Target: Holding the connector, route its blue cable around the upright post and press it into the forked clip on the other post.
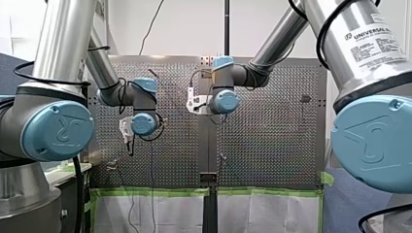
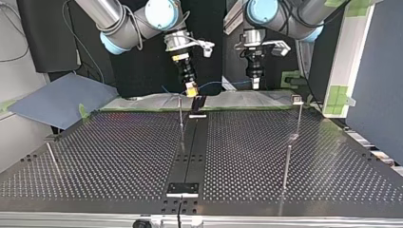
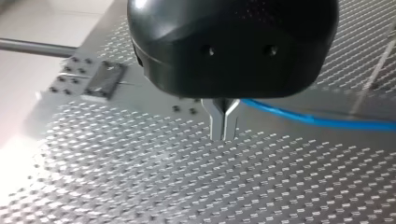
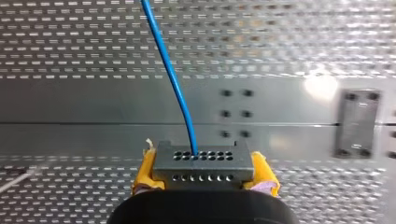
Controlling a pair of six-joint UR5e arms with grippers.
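In the right wrist view my right gripper point(image 4: 201, 173) is shut with its yellow pads on a grey connector point(image 4: 201, 164) with rows of holes. A blue cable point(image 4: 170, 70) leaves the connector and runs ahead over the perforated table. In the top view this gripper point(image 2: 191, 89) hangs at the far edge, just beside a thin upright post point(image 2: 180, 114). The cable point(image 2: 223, 84) spans across to my left gripper point(image 2: 255, 84). Its metal fingers point(image 3: 217, 122) are pressed together above the table, and the cable point(image 3: 322, 122) comes out sideways from them. A post with a clip block point(image 2: 297, 99) stands further to the right.
Another plain post point(image 2: 287, 166) stands nearer the top view's camera, and a leaning pin point(image 2: 51, 156) at the left. A dark centre rail point(image 2: 192, 142) with small black plates point(image 2: 183, 188) splits the table. A blue-grey sheet point(image 2: 62, 97) lies off the far left corner.
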